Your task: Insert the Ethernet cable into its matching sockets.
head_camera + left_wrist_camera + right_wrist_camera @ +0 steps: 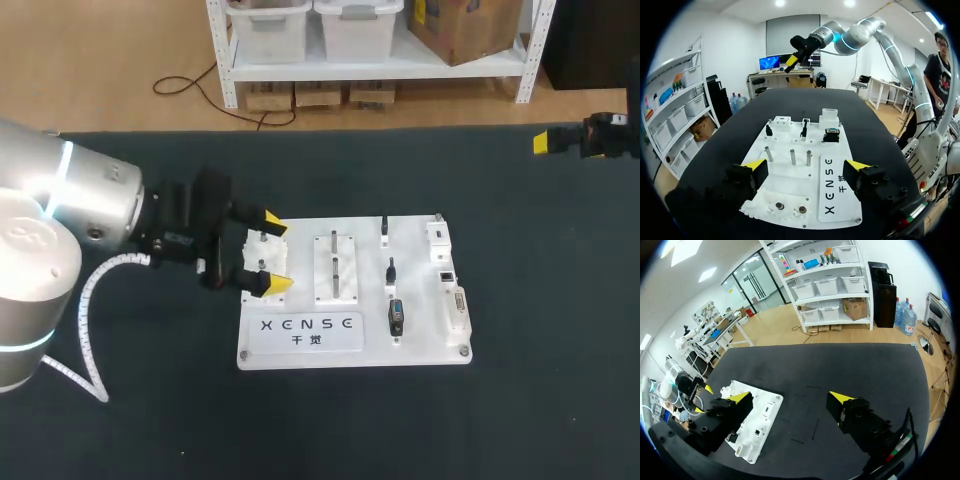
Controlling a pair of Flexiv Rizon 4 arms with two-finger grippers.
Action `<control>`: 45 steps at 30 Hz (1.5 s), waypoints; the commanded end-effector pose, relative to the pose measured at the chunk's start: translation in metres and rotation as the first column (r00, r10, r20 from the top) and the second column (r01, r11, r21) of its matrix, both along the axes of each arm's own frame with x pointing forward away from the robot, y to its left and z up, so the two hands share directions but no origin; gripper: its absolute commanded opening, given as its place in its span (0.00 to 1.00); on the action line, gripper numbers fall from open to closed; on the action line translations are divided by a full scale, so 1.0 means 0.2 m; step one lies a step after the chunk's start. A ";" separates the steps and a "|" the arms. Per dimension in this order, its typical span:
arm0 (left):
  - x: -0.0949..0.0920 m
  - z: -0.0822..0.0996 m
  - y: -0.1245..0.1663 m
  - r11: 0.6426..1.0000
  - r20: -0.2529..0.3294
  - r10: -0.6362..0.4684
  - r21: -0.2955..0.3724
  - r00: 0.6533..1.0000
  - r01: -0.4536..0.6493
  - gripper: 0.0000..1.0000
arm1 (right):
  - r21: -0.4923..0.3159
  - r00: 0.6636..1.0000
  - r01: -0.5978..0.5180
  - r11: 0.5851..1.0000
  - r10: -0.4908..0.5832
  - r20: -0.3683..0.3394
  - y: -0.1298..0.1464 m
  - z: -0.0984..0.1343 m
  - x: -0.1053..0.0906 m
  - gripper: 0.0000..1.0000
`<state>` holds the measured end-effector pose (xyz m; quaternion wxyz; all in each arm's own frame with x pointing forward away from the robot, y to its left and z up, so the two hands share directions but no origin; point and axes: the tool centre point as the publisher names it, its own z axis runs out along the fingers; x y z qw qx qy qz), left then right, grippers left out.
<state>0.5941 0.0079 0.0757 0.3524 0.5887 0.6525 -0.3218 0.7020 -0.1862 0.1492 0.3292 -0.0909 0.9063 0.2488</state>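
Left tool [806,167], right tool [790,397] wide open

Head view: right hand [560,141] cut off by the edge, one yellow tip showing, rest of that arm out of shot. Left hand [268,252] sits over the board [300,345] at its rear-left corner, hiding part of it. Sockets [446,275] down the board's right side too small to tell apart. Black bits [396,317] mid-board: can't tell what's what. Right wrist view: own finger [735,407] covers part of the board; left hand tiny, blurry.
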 end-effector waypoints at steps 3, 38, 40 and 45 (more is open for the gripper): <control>0.02 -0.01 -0.03 0.999 -0.003 -0.020 0.048 1.000 0.020 1.00 | -0.001 1.000 0.001 1.000 -0.001 0.000 0.00 0.00 0.00 1.00; 0.02 -0.01 -0.03 0.999 -0.003 -0.020 0.048 1.000 0.020 1.00 | -0.442 0.954 -0.036 0.896 -0.101 -0.283 0.82 -0.21 -0.33 1.00; 0.02 -0.01 -0.03 0.999 -0.003 -0.020 0.048 1.000 0.020 1.00 | -0.451 0.954 -0.036 0.892 -0.104 -0.283 0.86 -0.23 -0.34 1.00; 0.02 -0.01 -0.03 0.999 -0.003 -0.020 0.048 1.000 0.020 1.00 | -0.476 0.938 -0.042 0.879 -0.129 -0.320 0.94 -0.30 -0.37 1.00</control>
